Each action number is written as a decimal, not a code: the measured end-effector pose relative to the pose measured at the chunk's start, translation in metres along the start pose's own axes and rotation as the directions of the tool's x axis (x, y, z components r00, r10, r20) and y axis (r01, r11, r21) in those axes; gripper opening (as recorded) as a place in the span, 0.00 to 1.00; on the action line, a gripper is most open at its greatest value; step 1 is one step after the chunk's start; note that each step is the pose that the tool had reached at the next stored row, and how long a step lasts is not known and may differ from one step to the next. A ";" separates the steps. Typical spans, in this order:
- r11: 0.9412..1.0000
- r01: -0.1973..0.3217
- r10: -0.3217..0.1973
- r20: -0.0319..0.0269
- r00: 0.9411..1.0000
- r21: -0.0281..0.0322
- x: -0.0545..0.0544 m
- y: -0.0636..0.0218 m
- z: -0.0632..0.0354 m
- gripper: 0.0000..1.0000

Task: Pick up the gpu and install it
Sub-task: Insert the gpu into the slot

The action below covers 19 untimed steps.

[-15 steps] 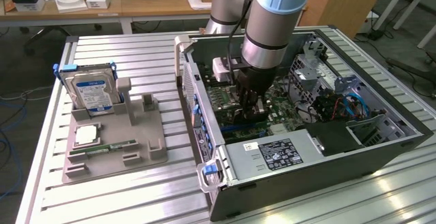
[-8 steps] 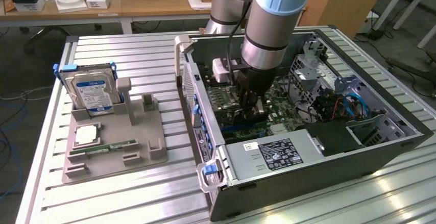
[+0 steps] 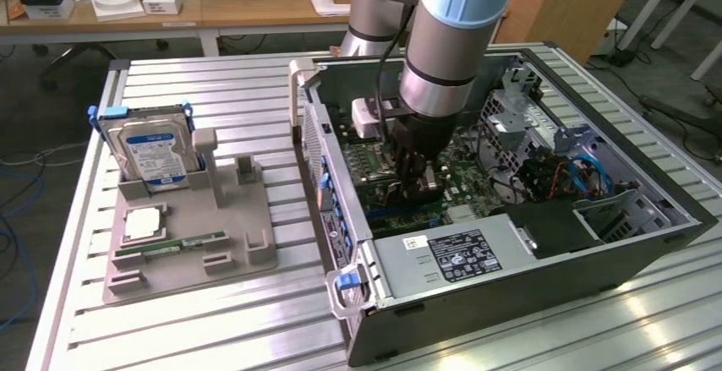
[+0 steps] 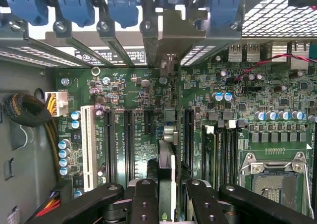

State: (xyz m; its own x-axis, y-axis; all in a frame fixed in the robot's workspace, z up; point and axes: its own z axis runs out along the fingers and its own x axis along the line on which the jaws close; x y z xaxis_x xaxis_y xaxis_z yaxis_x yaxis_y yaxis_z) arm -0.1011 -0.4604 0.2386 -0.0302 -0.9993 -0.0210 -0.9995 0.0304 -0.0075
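The gpu (image 4: 167,135) stands on edge over the motherboard (image 4: 124,90) inside the open computer case (image 3: 631,244), with the tool (image 4: 171,196) clamped on its two faces.

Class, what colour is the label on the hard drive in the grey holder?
Mostly blue; the hard drive shows best in the exterior view.

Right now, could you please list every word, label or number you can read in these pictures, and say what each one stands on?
Nothing can be read with certainty.
Black label on the grey power supply box: print too small.
Blue label on the silver hard drive: too small.
White lettering on the green motherboard: blurred.
White sticker behind the metal slot brackets: blurred.
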 end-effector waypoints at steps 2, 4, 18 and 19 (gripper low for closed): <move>1.000 0.000 0.000 0.000 1.000 0.000 0.000 0.0000 0.0001 0.26; 1.000 0.000 0.000 0.001 1.000 0.000 0.000 -0.0001 0.0001 0.26; 1.000 0.000 0.000 0.001 1.000 0.000 0.000 0.0005 0.0009 0.26; 1.000 0.000 0.000 0.001 1.000 0.000 0.000 0.0005 0.0009 0.26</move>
State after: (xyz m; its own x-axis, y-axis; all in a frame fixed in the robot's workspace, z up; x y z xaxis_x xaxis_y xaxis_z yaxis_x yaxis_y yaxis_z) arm -0.1017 -0.4604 0.2377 -0.0301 -0.9993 -0.0219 -0.9995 0.0303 -0.0074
